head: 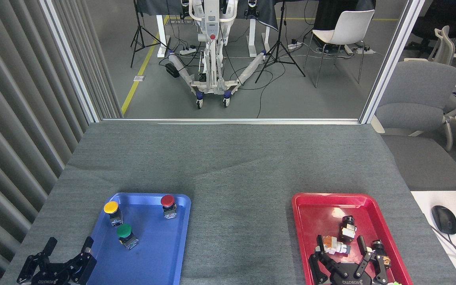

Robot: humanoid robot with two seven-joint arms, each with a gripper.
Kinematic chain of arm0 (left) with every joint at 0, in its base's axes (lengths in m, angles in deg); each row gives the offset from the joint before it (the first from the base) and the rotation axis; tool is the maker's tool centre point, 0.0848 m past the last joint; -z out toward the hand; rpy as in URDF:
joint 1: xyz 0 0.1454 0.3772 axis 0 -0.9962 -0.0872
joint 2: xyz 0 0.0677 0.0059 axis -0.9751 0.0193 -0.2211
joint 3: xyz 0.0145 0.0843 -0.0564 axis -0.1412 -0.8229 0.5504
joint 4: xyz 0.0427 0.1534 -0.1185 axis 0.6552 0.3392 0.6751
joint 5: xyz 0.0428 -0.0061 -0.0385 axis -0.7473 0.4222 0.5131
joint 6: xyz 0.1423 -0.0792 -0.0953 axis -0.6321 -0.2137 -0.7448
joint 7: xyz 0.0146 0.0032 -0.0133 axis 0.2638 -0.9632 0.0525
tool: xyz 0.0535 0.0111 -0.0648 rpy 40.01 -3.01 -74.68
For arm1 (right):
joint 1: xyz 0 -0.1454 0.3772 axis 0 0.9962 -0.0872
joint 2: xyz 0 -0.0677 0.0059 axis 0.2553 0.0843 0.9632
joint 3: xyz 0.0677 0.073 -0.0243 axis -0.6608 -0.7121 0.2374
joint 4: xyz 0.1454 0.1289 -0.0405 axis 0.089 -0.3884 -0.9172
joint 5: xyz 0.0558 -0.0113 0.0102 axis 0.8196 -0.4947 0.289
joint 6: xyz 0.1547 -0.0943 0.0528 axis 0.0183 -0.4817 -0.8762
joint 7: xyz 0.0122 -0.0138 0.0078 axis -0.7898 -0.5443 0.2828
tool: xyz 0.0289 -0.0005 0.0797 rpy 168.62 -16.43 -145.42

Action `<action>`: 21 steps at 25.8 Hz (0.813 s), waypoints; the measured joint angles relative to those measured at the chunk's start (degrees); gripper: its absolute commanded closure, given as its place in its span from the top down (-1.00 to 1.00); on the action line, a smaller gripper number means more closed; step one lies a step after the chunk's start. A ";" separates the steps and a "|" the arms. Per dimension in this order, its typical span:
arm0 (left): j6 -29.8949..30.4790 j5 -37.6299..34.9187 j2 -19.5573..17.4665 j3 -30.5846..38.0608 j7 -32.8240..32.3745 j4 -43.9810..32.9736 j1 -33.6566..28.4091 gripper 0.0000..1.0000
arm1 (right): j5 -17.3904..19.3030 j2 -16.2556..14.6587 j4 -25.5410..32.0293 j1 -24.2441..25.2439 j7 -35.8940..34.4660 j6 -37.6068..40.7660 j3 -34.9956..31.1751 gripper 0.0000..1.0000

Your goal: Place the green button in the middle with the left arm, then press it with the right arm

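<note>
The tabletop (236,166) is covered in matt, felt-like grey cloth; glossy smooth plastic is seen in the blue tray (160,253) and red tray (311,213).
</note>
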 measured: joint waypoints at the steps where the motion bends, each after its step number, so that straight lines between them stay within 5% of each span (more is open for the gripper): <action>1: 0.00 -0.02 -0.10 0.09 -0.04 -0.01 -0.13 0.99 | 0.00 -0.02 0.00 0.02 0.00 0.06 0.00 1.00; 21: 0.84 0.47 0.19 1.28 0.08 -1.06 -0.37 1.00 | -0.01 -0.10 -0.09 0.12 -0.01 0.09 0.00 1.00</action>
